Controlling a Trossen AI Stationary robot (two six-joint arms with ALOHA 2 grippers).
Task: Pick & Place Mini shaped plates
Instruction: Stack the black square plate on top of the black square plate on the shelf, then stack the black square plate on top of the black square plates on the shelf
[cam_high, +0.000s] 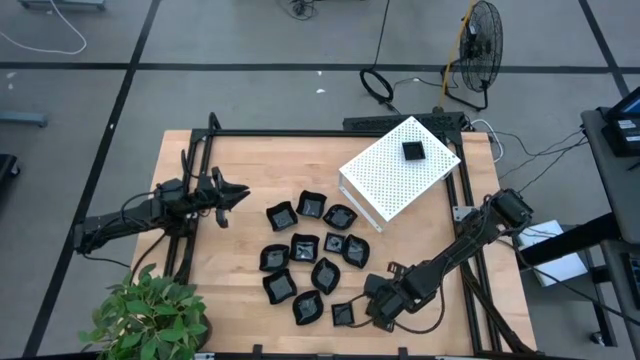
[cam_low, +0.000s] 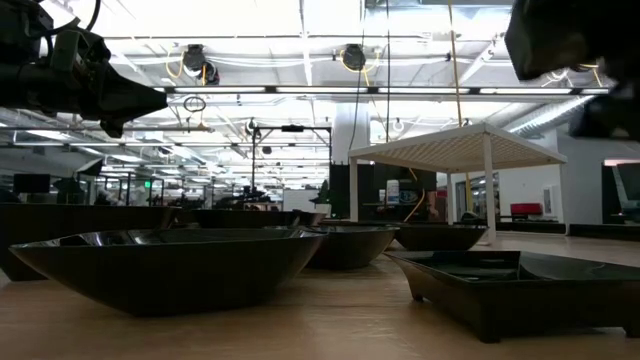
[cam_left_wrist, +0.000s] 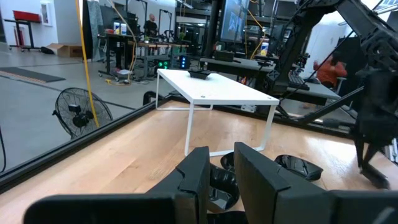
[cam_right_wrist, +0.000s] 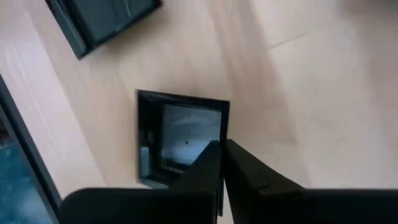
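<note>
So, biggest thing first: the table (cam_high: 240, 180), light wood with a black frame around it. On its far right part stands the white box (cam_high: 398, 170) (perforated, on thin legs, sitting at an angle), and one small black plate (cam_high: 414, 151) rests on top of it.

Off the near left corner there's a leafy plant (cam_high: 150, 318), and on the floor beyond the table a fan (cam_high: 483, 35).

Left arm reaches in from the left edge, its gripper (cam_high: 236, 193) raised above the wood and pointing toward the plates, well apart from them. Its jaws stand a little apart in the wrist view and nothing is between them.

Right arm comes in from the right side, bent down to the near edge. Its gripper (cam_right_wrist: 222, 163) has the fingers pressed together, tips over the inner edge of a square plate (cam_right_wrist: 180, 134); I can't tell if they actually touch it. Another square plate (cam_right_wrist: 99, 18) lies near that one.

The rest of the plates (cam_high: 305, 250) sit in a loose cluster mid-table, between the arms and just near of the box: about a dozen glossy black ones, all flat on the wood.
</note>
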